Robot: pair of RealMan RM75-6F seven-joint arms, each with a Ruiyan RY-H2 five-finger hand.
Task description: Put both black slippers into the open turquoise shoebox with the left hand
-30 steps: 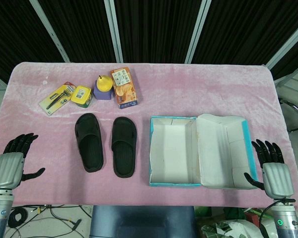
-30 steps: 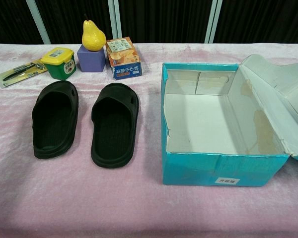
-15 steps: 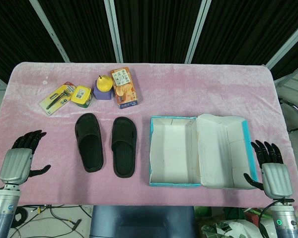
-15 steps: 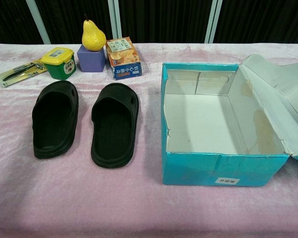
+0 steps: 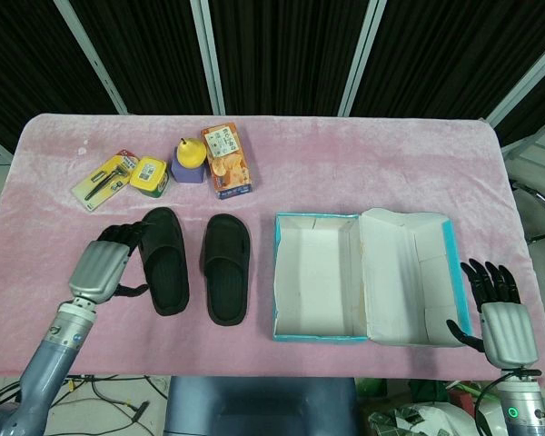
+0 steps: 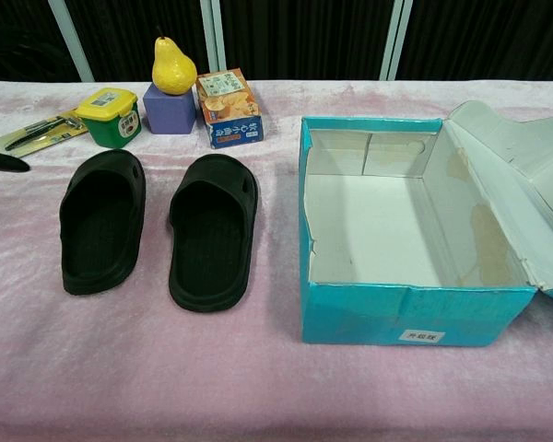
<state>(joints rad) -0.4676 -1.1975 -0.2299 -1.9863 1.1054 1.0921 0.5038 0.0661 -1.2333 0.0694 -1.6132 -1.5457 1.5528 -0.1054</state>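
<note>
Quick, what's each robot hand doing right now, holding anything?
Left robot hand: open, holds nothing, fingers apart beside the left slipper.
Right robot hand: open, holds nothing, right of the shoebox.

Both views are bright and evenly lit from above, with the pink tablecloth (image 5: 363,163) slightly washed out toward its far edge in the head view and the dark backdrop behind it nearly black. Shadows are soft and short: a faint one hugs the near wall of the turquoise shoebox (image 6: 410,318) and the inner edges of the black slippers (image 6: 157,230), whose matte surfaces swallow detail. Focus is sharp throughout, with mild wide-angle bowing of the table edges in the head view.
</note>
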